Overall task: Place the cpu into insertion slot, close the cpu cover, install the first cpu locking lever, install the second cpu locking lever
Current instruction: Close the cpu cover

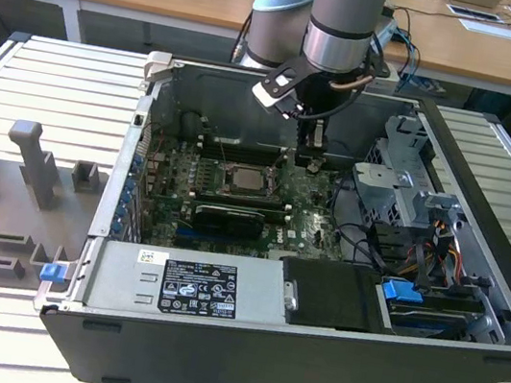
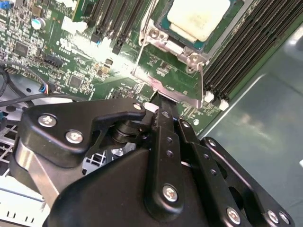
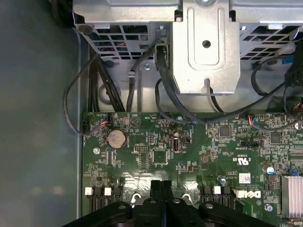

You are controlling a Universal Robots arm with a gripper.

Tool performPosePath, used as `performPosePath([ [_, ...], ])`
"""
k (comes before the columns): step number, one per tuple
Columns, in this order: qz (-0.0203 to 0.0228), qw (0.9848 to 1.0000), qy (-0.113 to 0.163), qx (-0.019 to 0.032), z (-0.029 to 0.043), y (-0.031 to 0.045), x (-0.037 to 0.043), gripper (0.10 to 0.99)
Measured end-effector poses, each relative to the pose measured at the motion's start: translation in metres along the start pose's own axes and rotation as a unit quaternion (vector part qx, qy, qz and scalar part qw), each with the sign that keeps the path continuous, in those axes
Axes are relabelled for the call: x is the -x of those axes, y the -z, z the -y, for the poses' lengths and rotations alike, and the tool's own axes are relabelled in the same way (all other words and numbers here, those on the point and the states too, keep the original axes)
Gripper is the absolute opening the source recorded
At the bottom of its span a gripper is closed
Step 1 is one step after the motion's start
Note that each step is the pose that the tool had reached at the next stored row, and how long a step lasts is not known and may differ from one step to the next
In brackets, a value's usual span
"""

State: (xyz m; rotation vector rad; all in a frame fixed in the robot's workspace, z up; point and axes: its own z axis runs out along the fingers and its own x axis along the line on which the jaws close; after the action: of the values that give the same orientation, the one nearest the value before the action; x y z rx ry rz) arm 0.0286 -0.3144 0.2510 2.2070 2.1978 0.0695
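Observation:
The cpu (image 2: 199,16), a pale beige square, lies in the insertion slot (image 2: 163,21) on the green board; in the exterior view the cpu (image 1: 243,179) sits mid-board. The cpu cover (image 2: 142,71), a thin silvery frame, stands tilted up from the socket's edge, board showing through its cut-out. My gripper (image 2: 161,101) is shut, its black fingertips right at the cover's raised edge. Whether they pinch the plate or only touch it, I cannot tell. In the first wrist view the gripper (image 3: 161,185) has its fingers pressed together. In the exterior view the gripper (image 1: 312,165) hangs just to the right of the socket.
Black memory slots (image 2: 246,42) flank the socket on both sides. A long black card (image 1: 229,217) lies nearer the case front. A grey drive cage (image 1: 401,190) and loose cables (image 3: 142,90) crowd the exterior view's right. The case walls (image 1: 281,94) enclose the board.

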Motion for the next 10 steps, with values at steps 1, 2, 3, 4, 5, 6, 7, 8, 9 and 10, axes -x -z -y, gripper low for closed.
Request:
performPosePath([
  [1,0.0000,1.0000,0.000,0.0000,0.0030,0.0002,0.0000,0.106],
  [2,0.0000,1.0000,0.000,0.0000,0.0057,0.0003,0.0001,0.106],
  [3,0.0000,1.0000,0.000,0.0000,0.0070,0.0003,0.0000,0.106],
  [4,0.0000,1.0000,0.000,0.0000,0.0083,0.0004,0.0000,0.106],
  [5,0.0000,1.0000,0.000,0.0000,0.0097,0.0005,0.0001,0.106],
  [6,0.0000,1.0000,0.000,0.0000,0.0106,0.0005,0.0001,0.106],
  [7,0.0000,1.0000,0.000,0.0000,0.0120,0.0006,0.0001,0.106],
  [8,0.0000,1.0000,0.000,0.0000,0.0129,0.0007,0.0001,0.106],
  [9,0.0000,1.0000,0.000,0.0000,0.0140,0.0007,0.0001,0.106],
  [10,0.0000,1.0000,0.000,0.0000,0.0155,0.0007,0.0001,0.106],
])
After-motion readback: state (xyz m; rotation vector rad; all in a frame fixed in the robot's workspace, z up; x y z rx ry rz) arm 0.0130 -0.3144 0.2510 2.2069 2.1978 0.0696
